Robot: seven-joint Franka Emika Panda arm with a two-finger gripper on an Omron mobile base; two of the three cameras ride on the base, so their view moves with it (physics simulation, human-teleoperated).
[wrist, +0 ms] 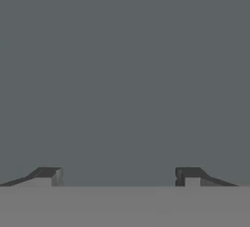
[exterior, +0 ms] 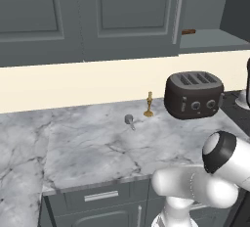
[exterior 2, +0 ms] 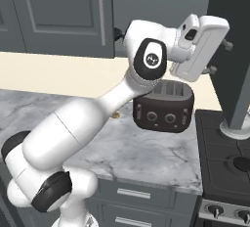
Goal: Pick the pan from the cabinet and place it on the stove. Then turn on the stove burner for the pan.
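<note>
Pan: not clearly seen from where I stand; a short brown stub [exterior: 188,32] pokes out over the grey shelf of the open cabinet [exterior: 210,39], and I cannot tell whether it belongs to the pan.
Gripper: gripper [wrist: 118,177] spread wide with nothing between its two dark fingertips [wrist: 46,176]; it is raised to shelf height on the white arm [exterior 2: 218,56].
Straight ahead of the fingers: flat, even, matt grey with no edge or rim to aim at.
Below the hand: dark, boxy, rounded four-slot toaster [exterior 2: 163,108] with glossy sides and small knobs.
Below and ahead of the hand: black flat stove [exterior 2: 222,165], darker than the grey-veined marble counter [exterior 2: 146,157].
Behind the hand: panelled dark grey doors with a long silver bar handle [exterior 2: 101,13].
Step in hand: drawing back to go and turn on the burner for the pan, I would judge.
Doing it well: draw the hand back clear of the shelf lip and the toaster underneath, and turn the knob that belongs to the burner for the pan.
</note>
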